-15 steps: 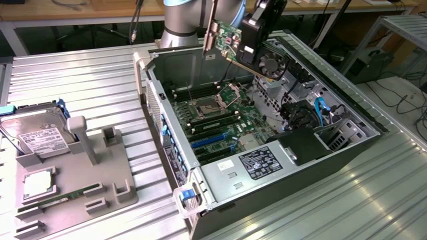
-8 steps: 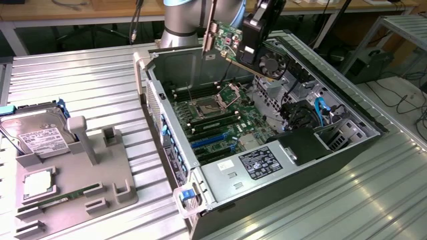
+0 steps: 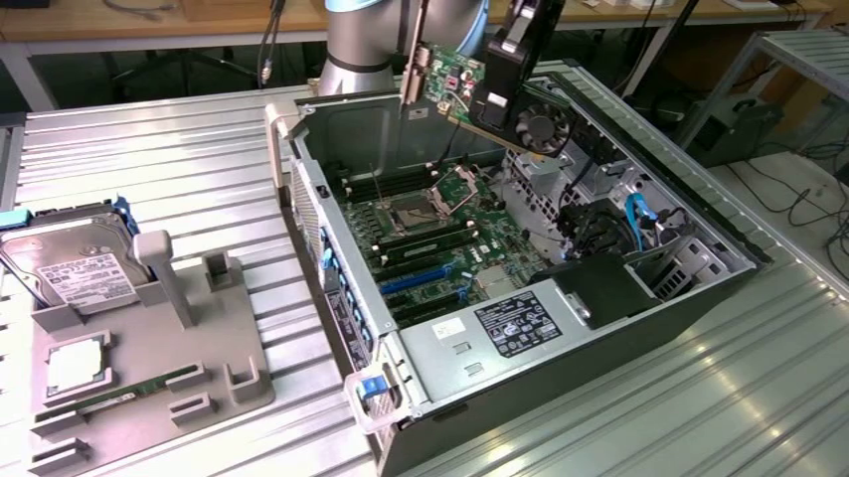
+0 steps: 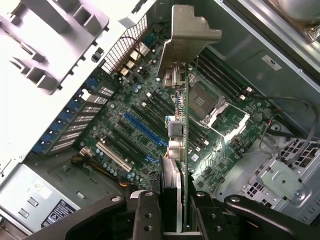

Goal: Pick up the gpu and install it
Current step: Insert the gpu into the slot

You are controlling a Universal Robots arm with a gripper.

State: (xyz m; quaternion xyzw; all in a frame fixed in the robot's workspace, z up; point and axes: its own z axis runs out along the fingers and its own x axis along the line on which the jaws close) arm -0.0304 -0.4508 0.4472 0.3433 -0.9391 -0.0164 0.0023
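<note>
A ribbed metal counter (image 3: 159,169) carried everything. On it lay an open PC case (image 3: 663,318) on its side, with its inside facing up. To the exterior view's left of the case sat a grey holder (image 3: 226,328), well apart from it. The arm (image 3: 358,40) came down from behind the case.

Inside the case lay the board (image 3: 438,248), with blue slots (image 3: 418,278) near its middle and a boxy power supply (image 3: 511,328) at the near end.

The gpu (image 3: 458,84) hung in the air over the far end of the case, above the board and touching none of it. It was tilted, with its black fan (image 3: 542,127) toward the exterior view's right and its silver bracket (image 4: 192,30) at the end far from the wrist. From the wrist it showed edge-on, a thin slab over the slots.

The claw (image 4: 172,212) was clenched on the gpu, one dark finger (image 4: 147,210) pressed to each flat face.

In the holder stood a hard drive (image 3: 67,263), with a RAM stick (image 3: 133,390) lying nearer the front.
</note>
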